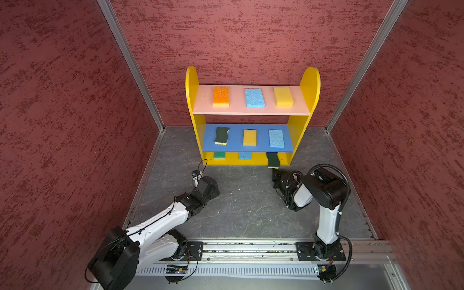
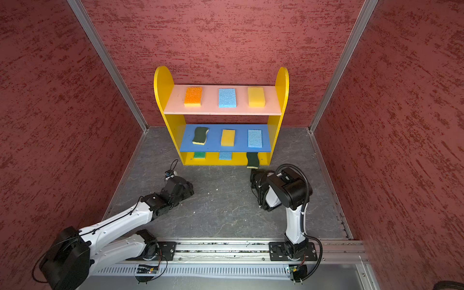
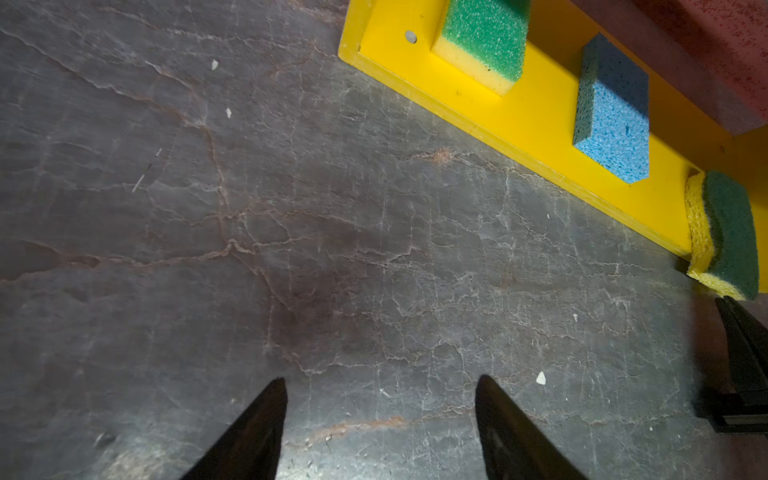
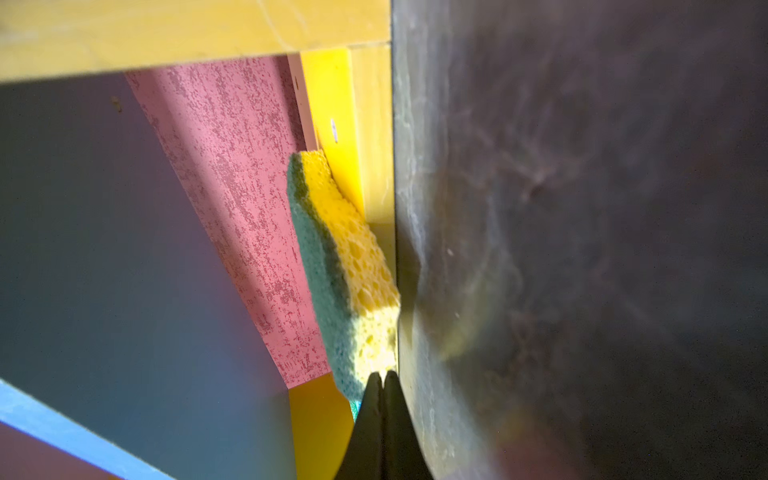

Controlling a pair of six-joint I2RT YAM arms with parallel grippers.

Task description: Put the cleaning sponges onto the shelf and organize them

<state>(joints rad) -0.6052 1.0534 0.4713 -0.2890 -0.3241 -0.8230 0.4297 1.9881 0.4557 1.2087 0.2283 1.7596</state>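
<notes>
Directly off the right gripper's clenched, empty fingers lies the scourer — lengthwise into the shelf; left gripper spread, farther.

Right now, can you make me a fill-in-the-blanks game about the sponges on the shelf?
On the pink board, the middle sponge is ____.
The blue board holds ____ sponges.
The wavy sponge by the right gripper sticks off the ____ base.
The left gripper is ____.
Missing words: blue, three, yellow, open.
</notes>
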